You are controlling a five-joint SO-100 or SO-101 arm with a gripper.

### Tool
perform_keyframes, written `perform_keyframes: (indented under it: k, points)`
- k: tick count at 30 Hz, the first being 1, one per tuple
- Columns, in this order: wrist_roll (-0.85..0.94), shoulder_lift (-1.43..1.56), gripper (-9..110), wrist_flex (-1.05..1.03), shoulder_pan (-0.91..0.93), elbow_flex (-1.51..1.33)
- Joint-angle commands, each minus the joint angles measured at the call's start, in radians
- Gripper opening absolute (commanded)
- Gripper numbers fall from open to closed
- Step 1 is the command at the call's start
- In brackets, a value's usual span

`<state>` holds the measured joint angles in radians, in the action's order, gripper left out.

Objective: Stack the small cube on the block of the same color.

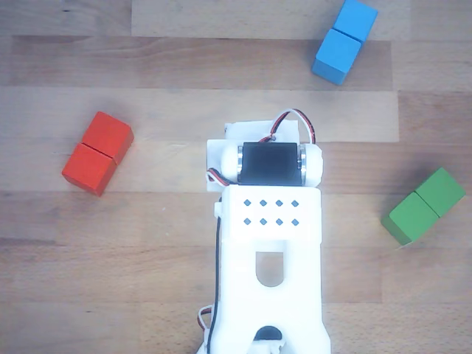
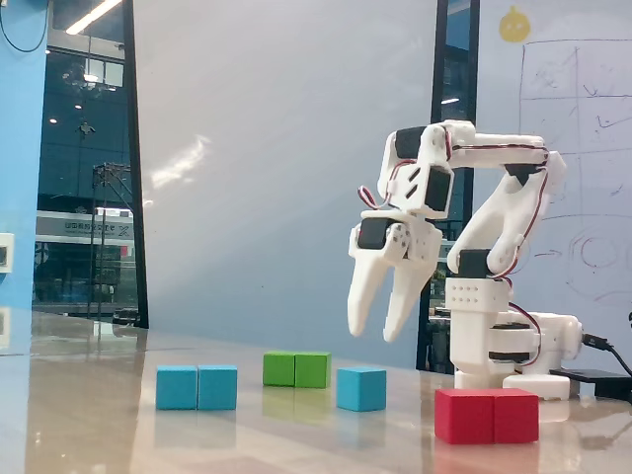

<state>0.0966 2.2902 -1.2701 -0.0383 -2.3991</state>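
In the fixed view the small blue cube [image 2: 360, 388] sits on the table between the green and red blocks. The blue oblong block [image 2: 197, 387] lies far to its left; in the other view it lies at the top right [image 1: 344, 40]. My gripper [image 2: 375, 334] hangs above the small cube with its tips pointing down, clear of it. Its fingers [image 2: 361, 296] stand a little apart and hold nothing. In the other view my white wrist [image 1: 273, 214] covers the gripper and the small cube.
A red oblong block [image 2: 487, 415] lies in front of the arm's base [image 2: 504, 346]; the other view shows it at the left [image 1: 97, 153]. A green oblong block [image 2: 296, 369] lies behind the small cube; the other view shows it at the right [image 1: 424, 206].
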Motion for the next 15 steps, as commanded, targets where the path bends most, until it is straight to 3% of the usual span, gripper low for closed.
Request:
perform_keyframes:
  k: [1, 15]
  points:
    - [0.009, 0.0, 31, 0.029, 0.005, -0.003]
    - [0.009, -0.249, 33, 0.124, 0.005, 0.005]
